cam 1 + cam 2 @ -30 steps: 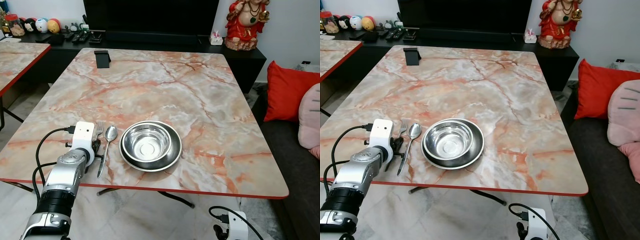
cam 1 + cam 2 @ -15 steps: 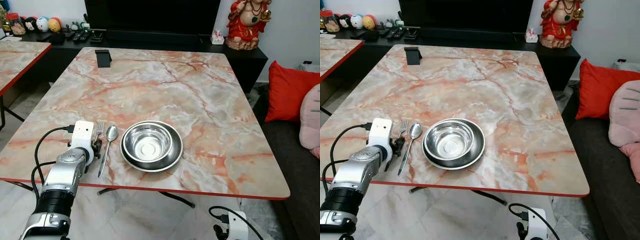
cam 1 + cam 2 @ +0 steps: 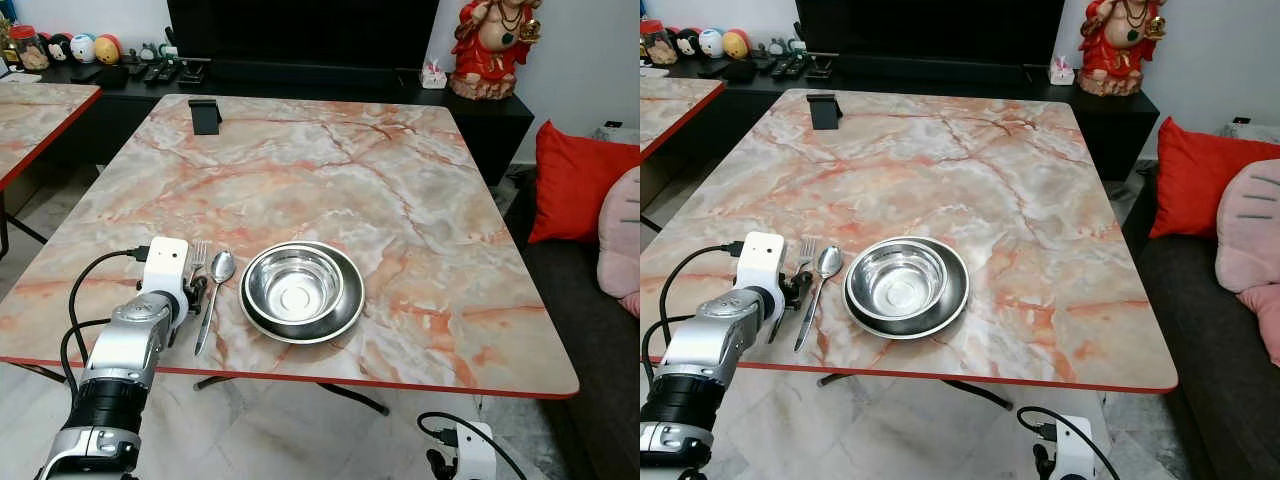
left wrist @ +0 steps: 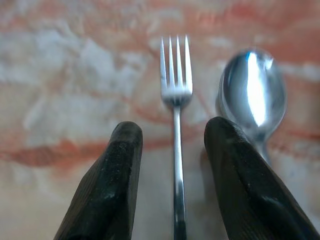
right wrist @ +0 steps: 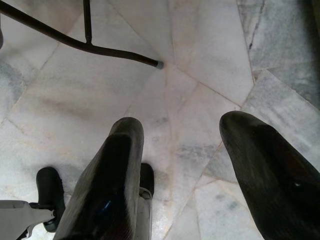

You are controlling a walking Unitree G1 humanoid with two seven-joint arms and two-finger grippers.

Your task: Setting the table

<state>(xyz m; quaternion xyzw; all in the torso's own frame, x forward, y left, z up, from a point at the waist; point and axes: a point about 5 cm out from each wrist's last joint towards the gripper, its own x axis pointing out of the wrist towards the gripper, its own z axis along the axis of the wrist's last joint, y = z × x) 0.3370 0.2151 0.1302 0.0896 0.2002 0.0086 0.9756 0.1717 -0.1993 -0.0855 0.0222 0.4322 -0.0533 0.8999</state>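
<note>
A: Left eye first. Marble bench (image 3: 380, 190) with a red edge, steel bowl (image 3: 297, 289) sitting in a plate (image 3: 345, 318) near the front edge.
B: And beside it?
A: Spoon (image 3: 214, 290) just left of the plate, fork (image 3: 197, 262) just left of the spoon, both flat on the bench, heads pointing away. Left pincer (image 3: 190, 296) low over the fork's handle, silver arm reaching in from the lower left.
B: Further back?
A: Black stand (image 3: 205, 115) at the far left corner. Red statue (image 3: 492, 45) on the dark cabinet behind, red cushion (image 3: 580, 185) off to the right.

A: Right eye now. Same layout: fork (image 3: 806, 253), spoon (image 3: 820, 283), bowl (image 3: 901, 280) in a row, bowl right of the cutlery. White wrist box above the fork's handle.

B: Left wrist?
A: Fork (image 4: 175, 125) dead centre, running between the two black fingers (image 4: 107, 185). Fingers spread apart, one each side of the handle, not touching it as far as can be seen. Nothing held. Spoon (image 4: 252, 95) just beside the fork, close by the other finger.

B: Right wrist?
A: Pale marble floor (image 5: 195, 75), a dark bench leg (image 5: 75, 42) crossing it. Right pincer (image 5: 177, 165) hanging low, fingers wide apart, holding nothing.
</note>
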